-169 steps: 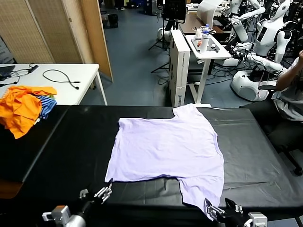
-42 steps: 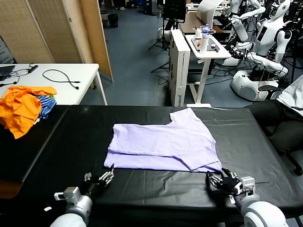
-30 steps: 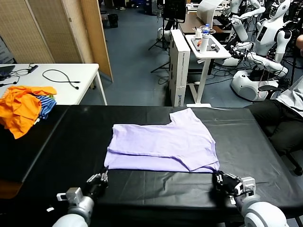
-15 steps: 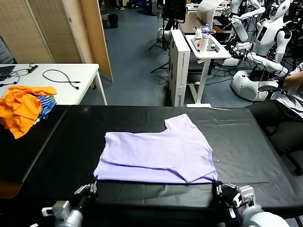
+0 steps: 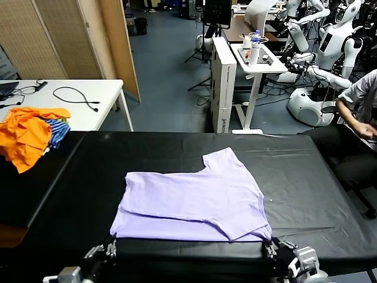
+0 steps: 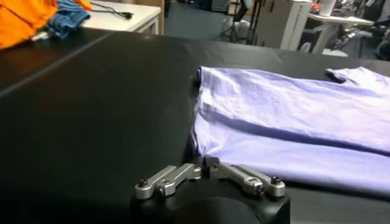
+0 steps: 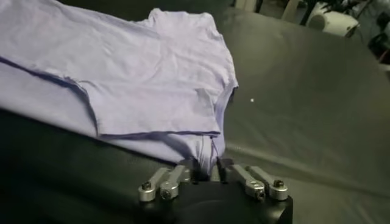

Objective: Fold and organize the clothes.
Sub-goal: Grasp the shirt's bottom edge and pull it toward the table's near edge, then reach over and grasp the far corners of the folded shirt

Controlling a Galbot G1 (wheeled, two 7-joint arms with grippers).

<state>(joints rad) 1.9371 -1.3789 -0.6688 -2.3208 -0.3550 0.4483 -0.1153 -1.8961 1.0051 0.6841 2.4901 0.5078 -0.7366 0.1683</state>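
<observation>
The clothes are one pale lavender T-shirt [image 5: 188,200], folded once and lying flat on the black table [image 5: 306,177], with one long side near the front edge. My left gripper [image 5: 101,252] is at the shirt's near left corner. In the left wrist view, that gripper [image 6: 206,164] has its fingers drawn together on the tip of the shirt [image 6: 286,115]. My right gripper [image 5: 277,252] is at the near right corner. In the right wrist view, its fingers [image 7: 195,167] stand apart, and the shirt's corner [image 7: 204,146] lies loose between them.
A heap of orange and blue-striped garments [image 5: 26,132] sits at the table's far left. Behind it is a white table [image 5: 76,94] with a cable. A white cart [image 5: 250,59] and parked robots are beyond the far edge, and a seated person is beyond the right edge.
The folded shirt has slid toward the front edge and slightly left, pulled by both grippers. The right gripper's fingers have since parted.
</observation>
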